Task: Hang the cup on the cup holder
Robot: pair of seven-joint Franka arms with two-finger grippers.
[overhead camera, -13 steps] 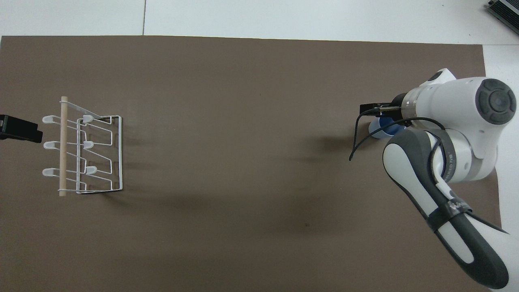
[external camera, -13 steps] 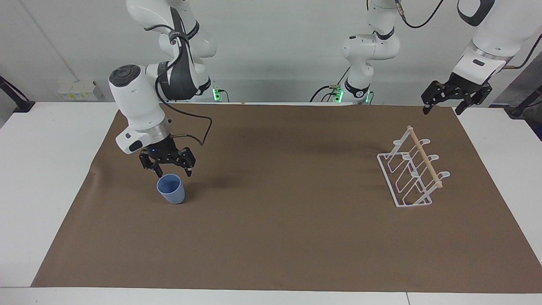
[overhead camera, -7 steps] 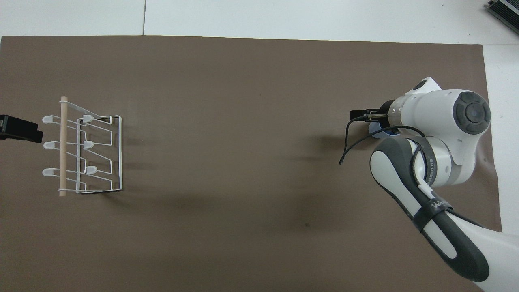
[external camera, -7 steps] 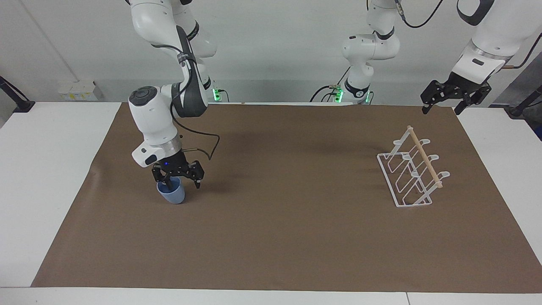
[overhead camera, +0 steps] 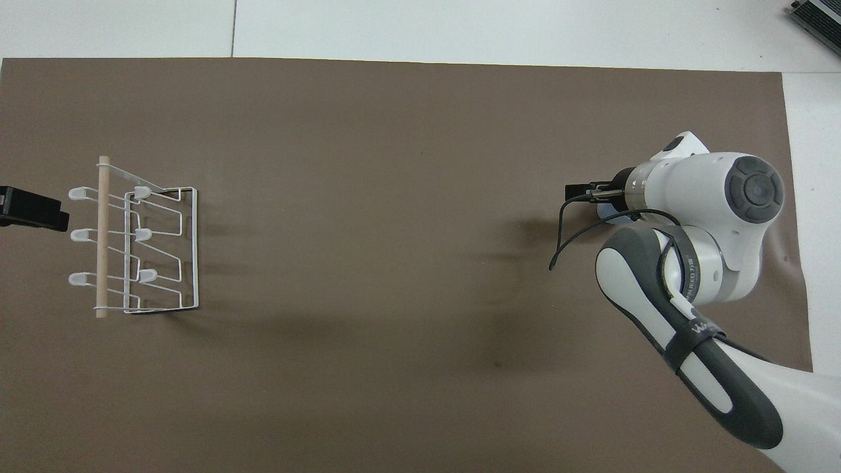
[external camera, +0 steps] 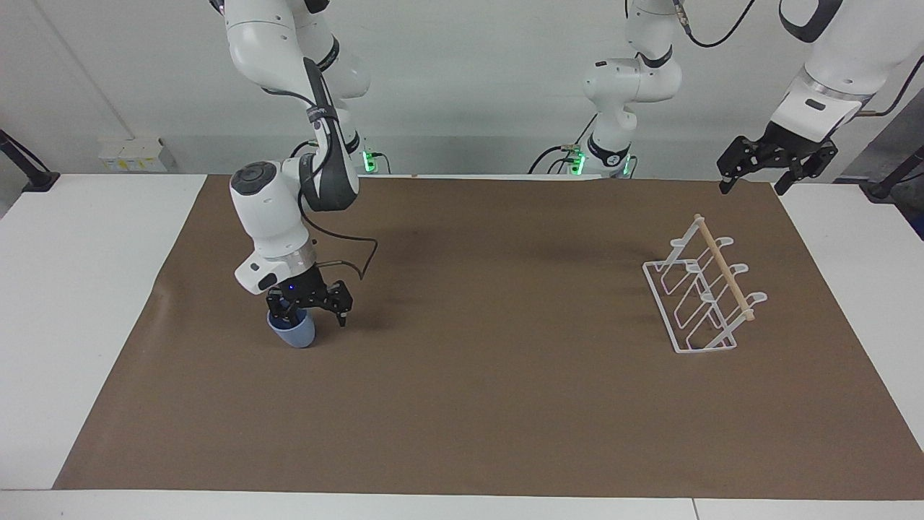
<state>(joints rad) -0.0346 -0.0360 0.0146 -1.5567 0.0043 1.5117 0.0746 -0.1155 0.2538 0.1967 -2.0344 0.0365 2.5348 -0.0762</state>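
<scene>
Facing camera looks high across; overhead looks steeply down; both share the brown mat [external camera: 505, 404].

From my station I see both arms [external camera: 278, 209] in glossy white shells with dark grey joint sleeves and round grey end caps [overhead camera: 754, 189]. A thin black cable [external camera: 346, 249] loops off the right arm's wrist, under a silver ring. The grippers are black link-work — the right gripper [external camera: 309, 309] shows a small blue light. Green lamps [external camera: 369, 159] glow at the bases. A black strap [overhead camera: 696, 332] carries white lettering, possibly a brand name.
</scene>
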